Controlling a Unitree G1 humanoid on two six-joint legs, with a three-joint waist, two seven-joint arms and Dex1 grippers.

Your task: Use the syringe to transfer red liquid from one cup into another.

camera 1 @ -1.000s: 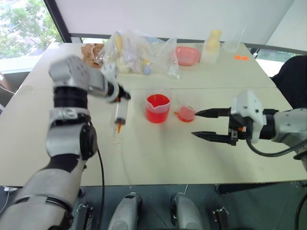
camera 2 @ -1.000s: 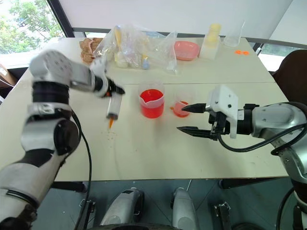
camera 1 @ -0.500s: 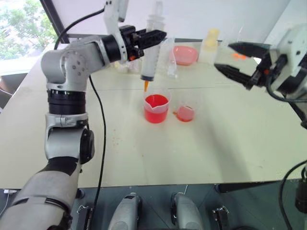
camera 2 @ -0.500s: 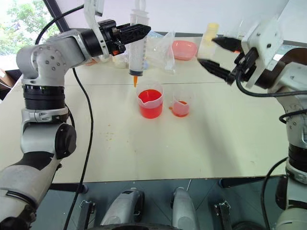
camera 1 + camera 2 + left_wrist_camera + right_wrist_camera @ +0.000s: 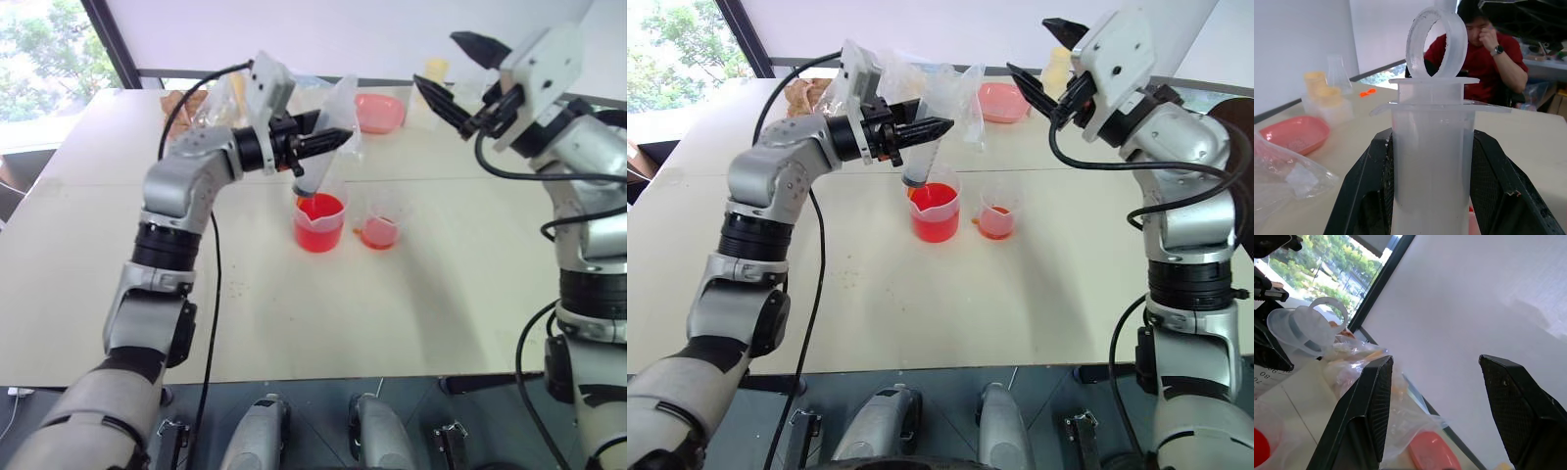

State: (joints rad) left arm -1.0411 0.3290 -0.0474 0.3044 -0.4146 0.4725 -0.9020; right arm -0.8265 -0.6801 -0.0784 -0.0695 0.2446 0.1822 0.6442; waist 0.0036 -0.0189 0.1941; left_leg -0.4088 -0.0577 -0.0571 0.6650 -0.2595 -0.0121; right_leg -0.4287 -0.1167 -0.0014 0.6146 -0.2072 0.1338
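Already your left tool (image 5: 939, 125) pinched the syringe (image 5: 322, 155), its long axis slanting tip-down into the taller beaker (image 5: 320, 221) on the table (image 5: 392, 304). Your right tool (image 5: 453, 70) stood spread, above and right of the plunger ring.

Left end effector (image 5: 939, 125) clamped shut; right end effector (image 5: 1038, 57) raised, fingers spread.
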